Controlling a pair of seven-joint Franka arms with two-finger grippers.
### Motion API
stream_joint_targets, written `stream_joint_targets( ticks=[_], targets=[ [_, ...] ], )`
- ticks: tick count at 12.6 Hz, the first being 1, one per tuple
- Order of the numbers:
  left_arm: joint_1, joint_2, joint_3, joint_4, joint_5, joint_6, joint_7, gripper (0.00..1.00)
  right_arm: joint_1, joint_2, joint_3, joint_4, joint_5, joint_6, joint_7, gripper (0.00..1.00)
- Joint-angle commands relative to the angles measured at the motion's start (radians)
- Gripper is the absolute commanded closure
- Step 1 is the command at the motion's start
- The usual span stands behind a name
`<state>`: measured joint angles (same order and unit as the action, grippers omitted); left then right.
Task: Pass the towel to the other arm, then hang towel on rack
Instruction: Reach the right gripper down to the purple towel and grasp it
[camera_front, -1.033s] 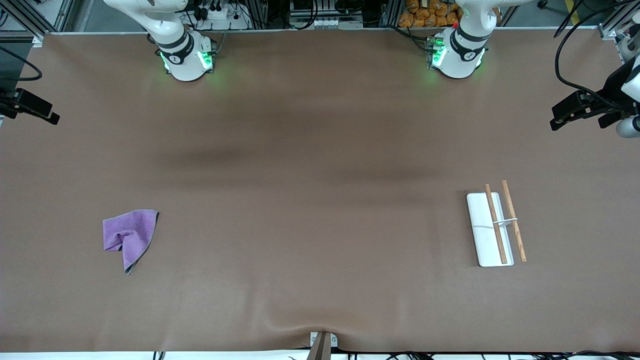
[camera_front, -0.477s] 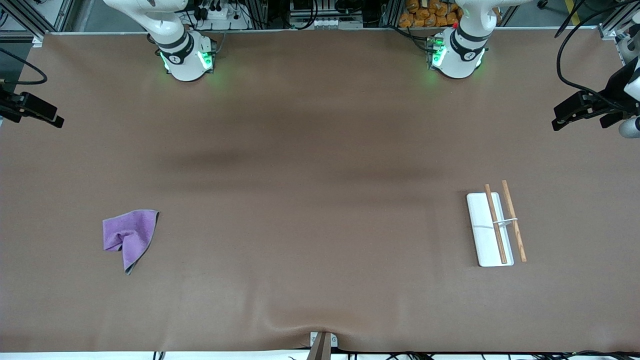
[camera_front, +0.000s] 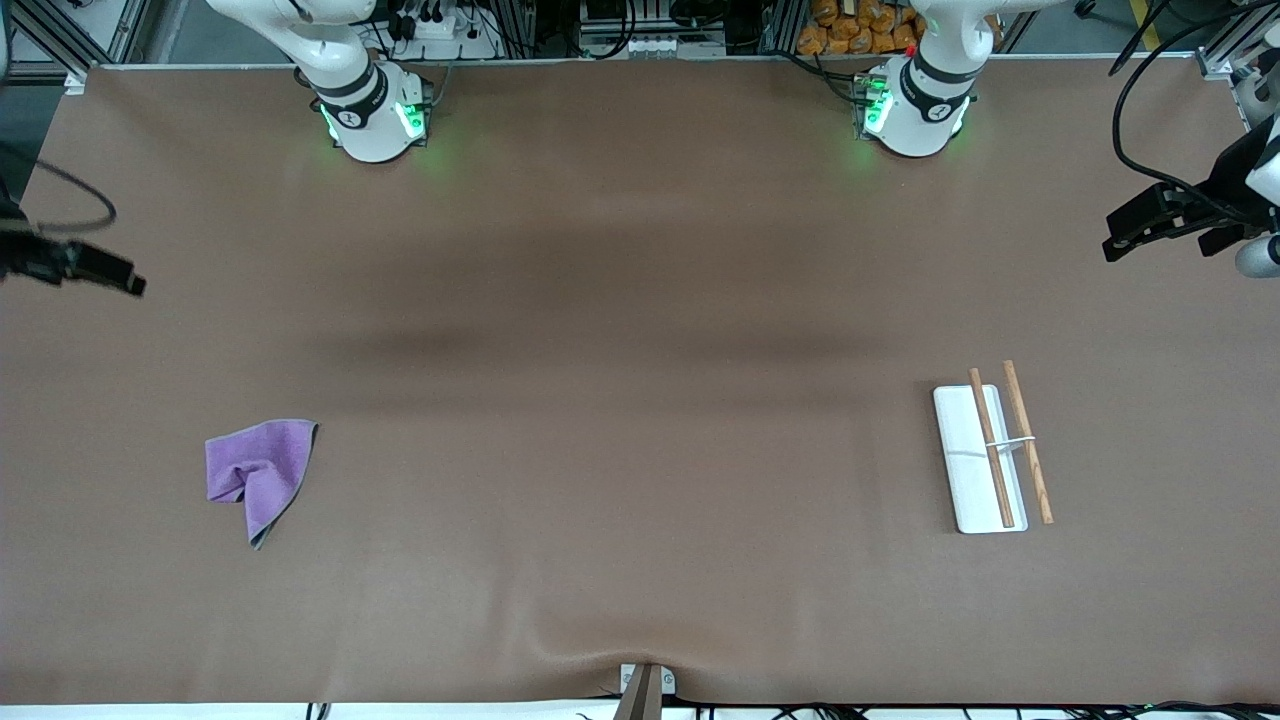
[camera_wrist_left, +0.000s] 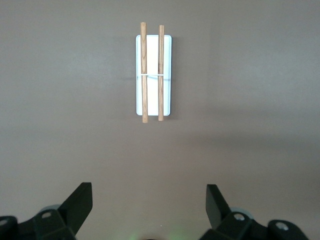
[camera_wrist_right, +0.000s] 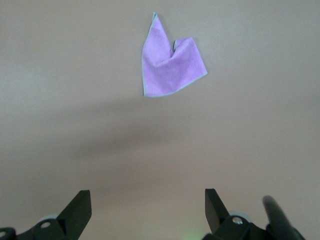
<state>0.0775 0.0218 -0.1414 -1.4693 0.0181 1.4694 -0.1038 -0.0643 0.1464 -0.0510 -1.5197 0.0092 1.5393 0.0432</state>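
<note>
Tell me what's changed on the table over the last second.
The right gripper, open and empty, has moved in from the table's edge at the right arm's end and lower in the front view, toward the towel. The left gripper, open, barely shifted at its own end. Towel and rack lie as they were; nothing was grasped.
</note>
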Motion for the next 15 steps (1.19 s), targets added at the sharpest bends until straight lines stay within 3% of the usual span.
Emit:
stream_joint_targets(
  ticks=[1,3,7,10,11,15],
  targets=[
    [0.007,-0.010,0.000,0.000,-0.020,-0.006,0.018,0.00,-0.006,0.168,0.005,0.101,-0.020,0.092,0.000,0.00],
    [0.007,-0.008,-0.001,0.001,-0.020,-0.006,0.018,0.00,-0.005,0.238,0.005,0.099,-0.031,0.197,0.013,0.00],
    [0.007,-0.008,0.000,0.000,-0.020,-0.006,0.018,0.00,-0.035,0.360,0.007,0.093,-0.006,0.238,0.062,0.00],
    [0.007,-0.006,0.000,-0.002,-0.020,-0.006,0.018,0.00,-0.060,0.433,0.007,0.084,0.105,0.285,0.107,0.00],
    [0.008,-0.006,0.000,-0.002,-0.020,-0.006,0.018,0.00,-0.063,0.459,0.007,0.084,0.107,0.306,0.104,0.00],
    [0.016,-0.008,0.000,-0.002,-0.020,-0.006,0.019,0.00,-0.083,0.562,0.007,0.084,0.101,0.488,-0.058,0.00]
  ],
)
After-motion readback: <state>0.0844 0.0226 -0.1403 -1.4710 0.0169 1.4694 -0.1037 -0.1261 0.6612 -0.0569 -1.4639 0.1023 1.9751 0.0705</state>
